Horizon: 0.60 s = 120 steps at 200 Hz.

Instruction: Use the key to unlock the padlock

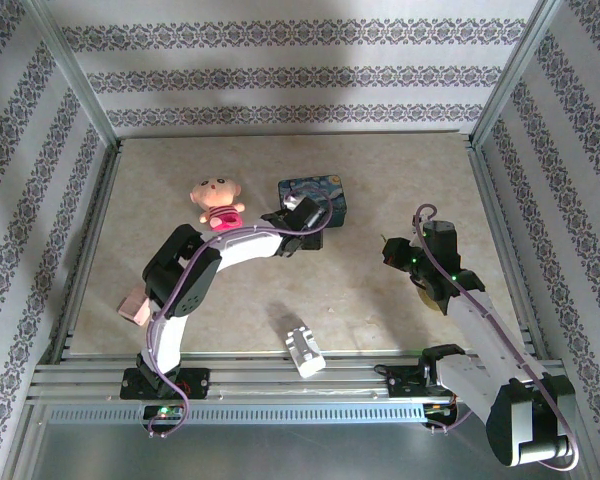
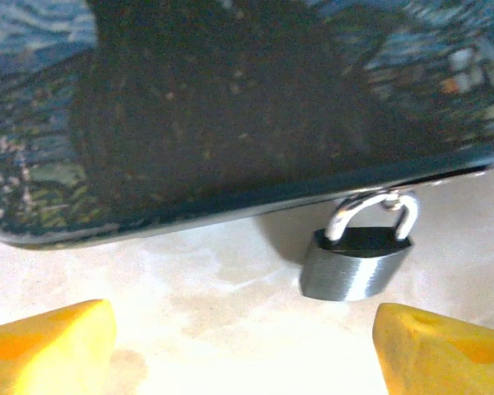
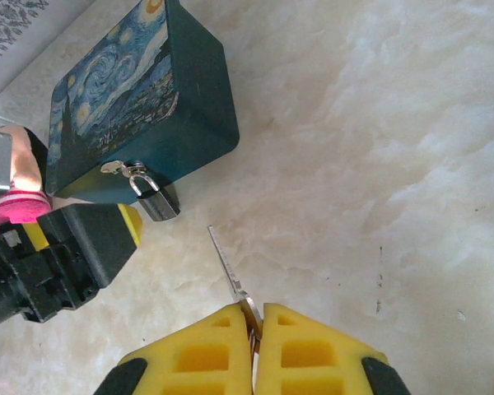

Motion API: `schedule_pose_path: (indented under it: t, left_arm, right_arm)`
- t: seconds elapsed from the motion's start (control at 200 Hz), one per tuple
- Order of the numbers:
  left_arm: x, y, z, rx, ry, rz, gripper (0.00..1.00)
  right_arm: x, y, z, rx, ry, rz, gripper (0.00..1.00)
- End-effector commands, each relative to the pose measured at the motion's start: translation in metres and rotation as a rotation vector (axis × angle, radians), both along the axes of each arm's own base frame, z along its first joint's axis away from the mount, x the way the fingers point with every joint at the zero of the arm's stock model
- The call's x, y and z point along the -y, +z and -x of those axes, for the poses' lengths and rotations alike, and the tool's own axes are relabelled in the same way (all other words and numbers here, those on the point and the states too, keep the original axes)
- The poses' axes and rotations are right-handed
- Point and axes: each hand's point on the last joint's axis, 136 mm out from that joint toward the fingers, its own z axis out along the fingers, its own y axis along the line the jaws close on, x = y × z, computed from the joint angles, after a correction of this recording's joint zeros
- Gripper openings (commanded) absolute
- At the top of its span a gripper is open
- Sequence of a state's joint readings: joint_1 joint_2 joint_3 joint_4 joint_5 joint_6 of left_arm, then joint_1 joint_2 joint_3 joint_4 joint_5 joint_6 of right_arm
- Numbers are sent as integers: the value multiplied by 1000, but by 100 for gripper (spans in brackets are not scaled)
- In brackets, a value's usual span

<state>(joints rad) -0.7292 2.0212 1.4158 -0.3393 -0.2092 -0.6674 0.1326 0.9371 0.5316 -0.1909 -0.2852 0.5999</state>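
The small dark grey metal padlock point(image 2: 354, 267) hangs by its silvery shackle from the front edge of the blue rectangular tin painted with a starry night point(image 2: 230, 107). Its body is down on the pale marbled table point(image 2: 214, 280).

The left gripper point(image 2: 243, 346) faces that edge with its yellow fingers point(image 2: 49, 346) spread wide and nothing between them. From the middle of the gap the padlock lies ahead at about 1 o'clock. It is nearer the finger on the right of the wrist view and touches neither.

The right gripper point(image 3: 255, 329) has its yellow fingers pressed tight together on the head of the thin silvery-grey metal key point(image 3: 226, 263). The blade sticks out bare toward 11 o'clock. From the blade's tip the padlock sits at roughly 10 o'clock, near but clearly apart, with bare table between them.

In the top view the tin lies at about 12 o'clock from the table's middle. The left gripper is at the tin's near edge, and the right gripper stands off at about 4 o'clock from the tin.
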Motion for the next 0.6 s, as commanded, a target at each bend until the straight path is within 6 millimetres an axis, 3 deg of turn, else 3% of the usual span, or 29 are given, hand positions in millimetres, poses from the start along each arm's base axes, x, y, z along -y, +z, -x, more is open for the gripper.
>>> schedule_pose_path:
  t: [0.0,0.17,0.44,0.595]
  left_arm:
    - [11,12,-1,-69,-13,15,82]
    - [17,31,-7,-94,-95,-50,82]
    - [-4,53,-7,-156,-199,-82,81]
    - [-9,54,2,-170,-214,-83,80]
  right_arm:
    - [3,4,0,17,-12,-12,0]
    - [2,8,1,29,-9,-15,0]
    - [4,8,2,32,-17,-10,0]
    - [4,6,2,28,-20,-8,0]
